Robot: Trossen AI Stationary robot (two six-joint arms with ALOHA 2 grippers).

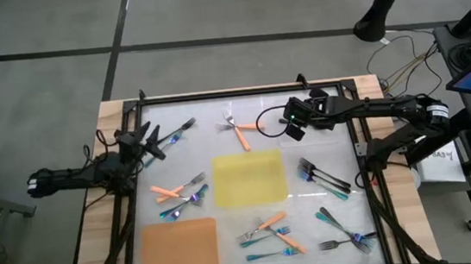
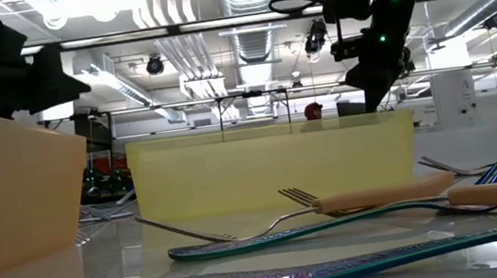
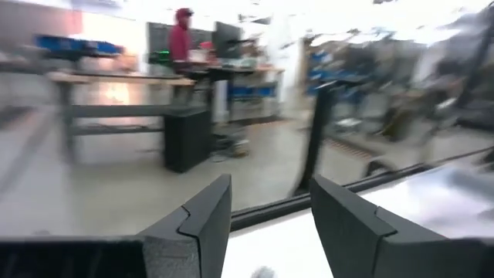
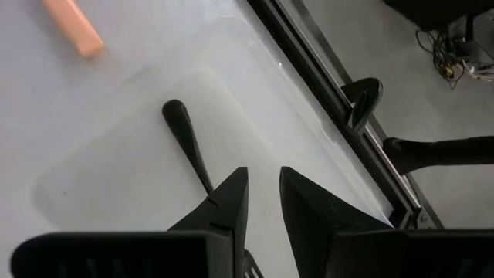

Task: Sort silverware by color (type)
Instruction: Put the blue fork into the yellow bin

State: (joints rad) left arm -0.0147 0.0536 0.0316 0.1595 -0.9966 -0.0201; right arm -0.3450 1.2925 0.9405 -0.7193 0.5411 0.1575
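Observation:
Small forks lie in loose groups on the white table: orange-handled ones at the far middle (image 1: 237, 130), orange and blue ones at the left (image 1: 179, 189), dark and teal ones at the right (image 1: 322, 176), and more near the front (image 1: 271, 231). My right gripper (image 1: 289, 123) is raised over the far middle, its fingers (image 4: 262, 193) nearly together above a dark fork (image 4: 185, 135). My left gripper (image 1: 148, 144) hangs over the far left, near a blue fork (image 1: 177, 135). It is open and empty (image 3: 270, 208). My right gripper is empty, with the dark fork below its two fingers. The handle (image 4: 202, 174) shows past the fingertips, its rounded end in view. One finger (image 4: 228, 205) hides the middle of the fork. The fork lies on the table.
A yellow mat (image 1: 249, 179) lies at the table's middle and an orange mat (image 1: 177, 248) at the front left. A dark frame rail (image 1: 215, 95) runs along the far edge. Cables and a stand are beyond the right edge. A person stands far off in the room (image 3: 182, 35).

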